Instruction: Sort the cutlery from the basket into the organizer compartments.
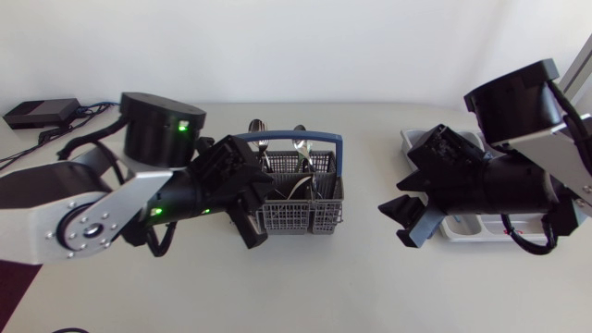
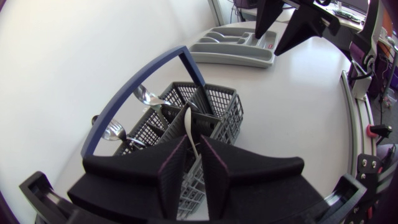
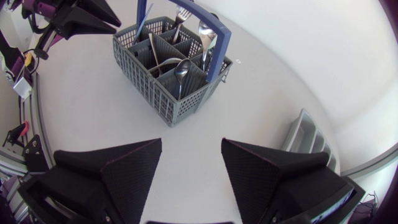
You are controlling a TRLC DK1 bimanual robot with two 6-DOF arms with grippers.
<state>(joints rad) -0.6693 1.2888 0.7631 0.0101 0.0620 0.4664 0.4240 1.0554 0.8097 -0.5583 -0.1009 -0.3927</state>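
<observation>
My table [image 1: 305,287] is pale, matte and evenly lit; at ten o'clock on it sits a small black box [image 1: 39,113] with cables [image 1: 85,115].

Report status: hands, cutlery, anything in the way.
Left hand at basket, grip unclear. Right hand open, empty, between basket and organizer. Cutlery in basket. Right arm overhangs organizer.

The blue handle [image 1: 296,136] arches over the basket [image 1: 326,217], leaving 2 open sides. Spoons [image 1: 301,146] poke up inside. The left gripper [image 1: 256,215] crowds the basket's left end. Bare table [image 1: 365,268] lies between basket and right gripper [image 1: 398,222]. The right arm covers much of the organizer [image 1: 460,231].
</observation>
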